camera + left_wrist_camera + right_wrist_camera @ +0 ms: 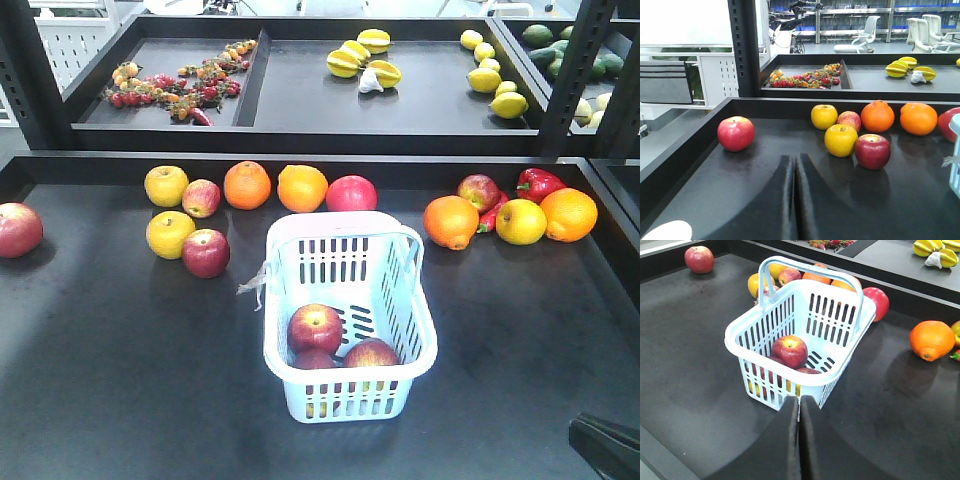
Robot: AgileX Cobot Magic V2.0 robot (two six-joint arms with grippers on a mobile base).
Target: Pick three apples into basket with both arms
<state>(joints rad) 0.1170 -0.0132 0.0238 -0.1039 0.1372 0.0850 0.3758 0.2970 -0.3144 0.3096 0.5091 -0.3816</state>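
Note:
The pale blue basket (343, 224) stands in the middle of the black tray, its handle raised. Three red apples lie inside it: one on top (315, 328), one at the front right (371, 354) and one half hidden under them (314, 360). In the right wrist view the basket (840, 295) is just ahead of my right gripper (799, 401), which is shut and empty near the basket's front corner. My left gripper (795, 160) is shut and empty, low over the tray's left part, with a dark red apple (872, 151) ahead to its right.
Loose fruit lines the back of the tray: red apples (206, 253), yellow apples (170, 234), oranges (302, 188) and a red pepper (538, 183). One red apple (19, 229) sits far left. The tray has raised edges (685, 145). A shelf behind holds starfruit (360, 55) and lemons.

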